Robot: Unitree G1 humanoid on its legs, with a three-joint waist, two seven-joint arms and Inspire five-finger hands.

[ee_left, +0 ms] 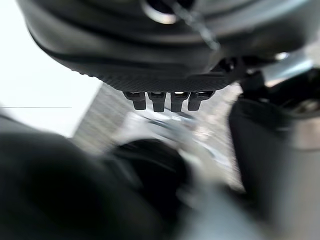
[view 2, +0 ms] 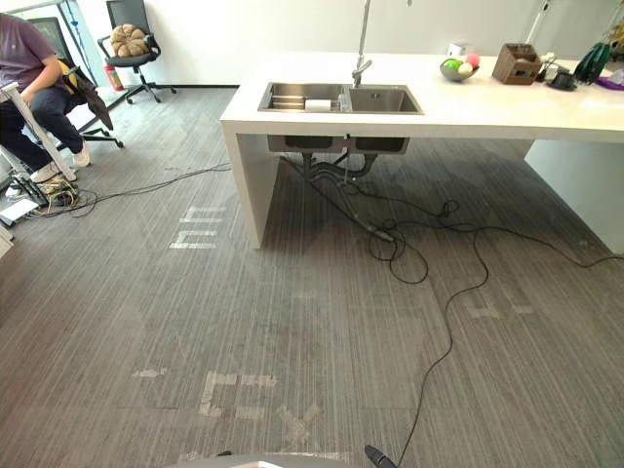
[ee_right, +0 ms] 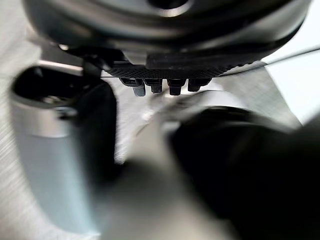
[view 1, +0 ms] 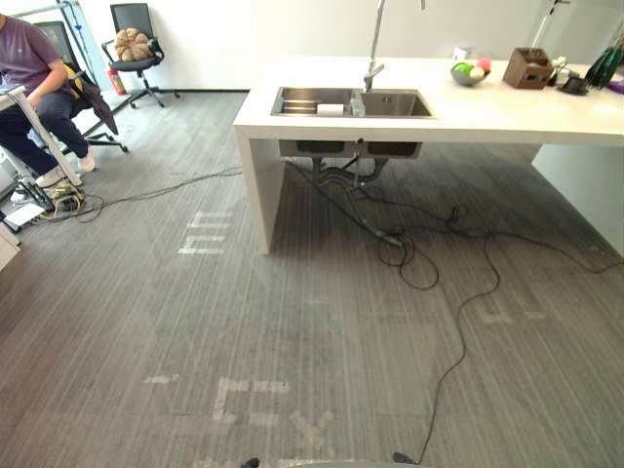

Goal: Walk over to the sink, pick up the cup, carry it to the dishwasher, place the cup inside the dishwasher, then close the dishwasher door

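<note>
Step in hand: the walk to the sink, prob. just starting, w/ nothing picked up yet. The stainless-steel double-basin sink (view 1: 421,105) sits in a long white counter (view 1: 507,117), well apart from the robot across grey striped carpet (view 1: 175,322). The small clear cup (view 1: 357,103) stands at the strip between the two basins, just in front of the tall chrome tap (view 1: 374,54). Can't tell if it's on the divider or down in a basin. A white block (view 1: 331,109) lies just beside it in the left basin.

The left hand (ee_left: 167,100) and right hand (ee_right: 165,86) each show a short level row of dark fingers. They look relaxed, side by side, clasping nothing.

Risks from here:
- Black cables (view 1: 417,261) lie tangled on the carpet below the sink, i.e. right where the feet need to stop. A foot could snag and cause a stumble.
- The cup is see-through and sits close to the tap, so it's easy to misjudge. A reach could knock the tap or tip the cup into a basin.
- The counter's near corner (view 1: 250,132) is close to the path, so a skewed approach could clip it.
- A seated person in a purple shirt (view 1: 29,58) is far left, so avoid drifting that way.
</note>
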